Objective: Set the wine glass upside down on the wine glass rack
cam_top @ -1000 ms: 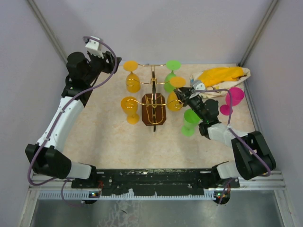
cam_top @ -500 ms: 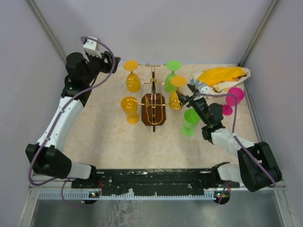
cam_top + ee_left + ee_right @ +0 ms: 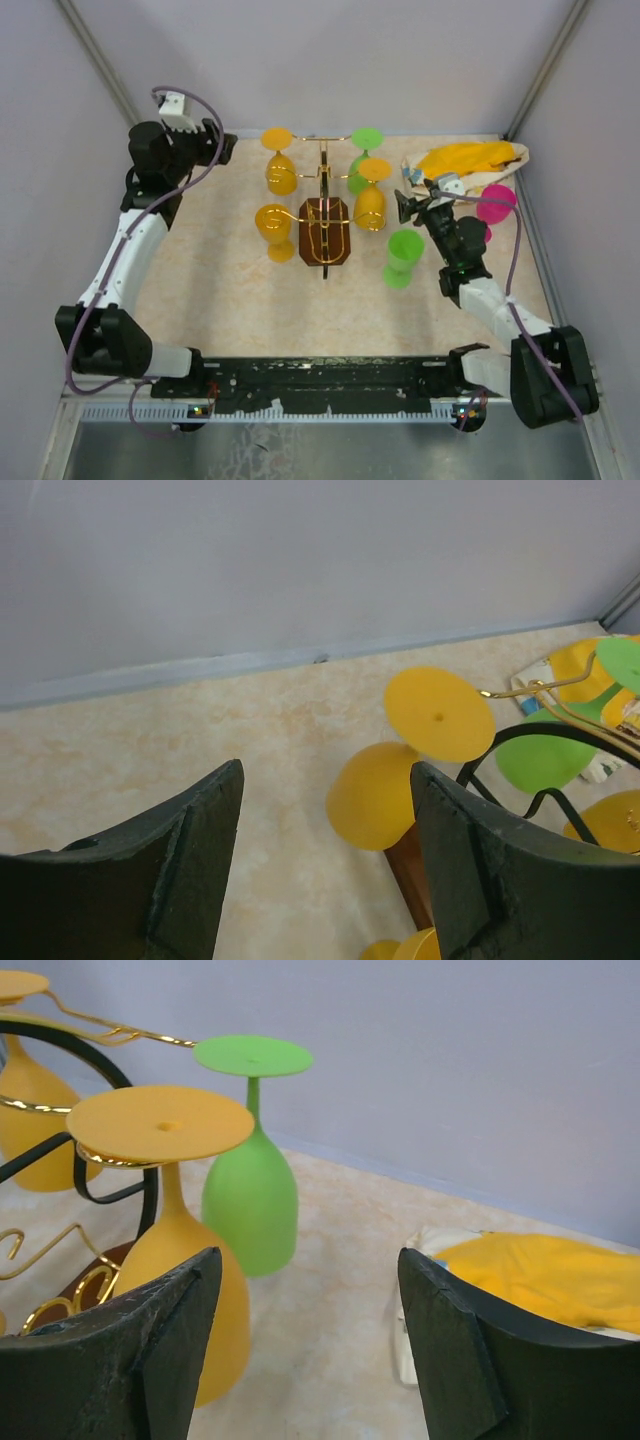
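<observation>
At far left, left gripper gapes, empty; centre, wine glass rack w/ orange wine glass hung foot-up; right gripper just beside, jaws apart, empty; glass prob. light, rigid, slick, so grip at stem

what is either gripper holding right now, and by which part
Nothing is held. The left gripper and the right gripper both stand open, with nothing between their fingers.
</observation>
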